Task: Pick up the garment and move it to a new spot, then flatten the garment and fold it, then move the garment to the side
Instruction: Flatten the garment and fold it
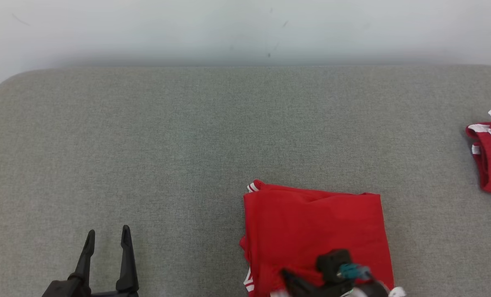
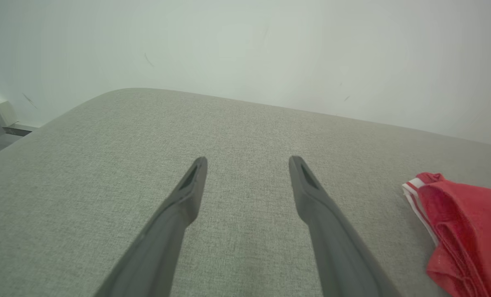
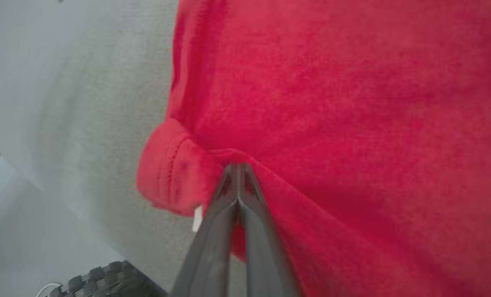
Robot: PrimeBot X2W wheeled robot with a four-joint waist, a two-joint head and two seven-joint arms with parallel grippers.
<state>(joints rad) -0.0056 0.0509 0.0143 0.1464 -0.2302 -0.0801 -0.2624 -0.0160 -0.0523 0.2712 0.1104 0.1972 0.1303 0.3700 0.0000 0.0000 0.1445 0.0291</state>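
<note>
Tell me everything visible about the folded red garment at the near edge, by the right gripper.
The folded red garment is soft knit fabric with white striped trim at its far-left corner. It lies as a lightly wrinkled rectangle on the grey fabric surface, near the front edge, right of centre. The right gripper is shut on a fold of it beside a rolled, stitched hem.

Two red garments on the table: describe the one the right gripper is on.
On the grey table, look at the near edge, right of centre. The folded red garment lies there as a flat rectangle, pinched by the right gripper; the other red garment is a folded stack at the far right.
</note>
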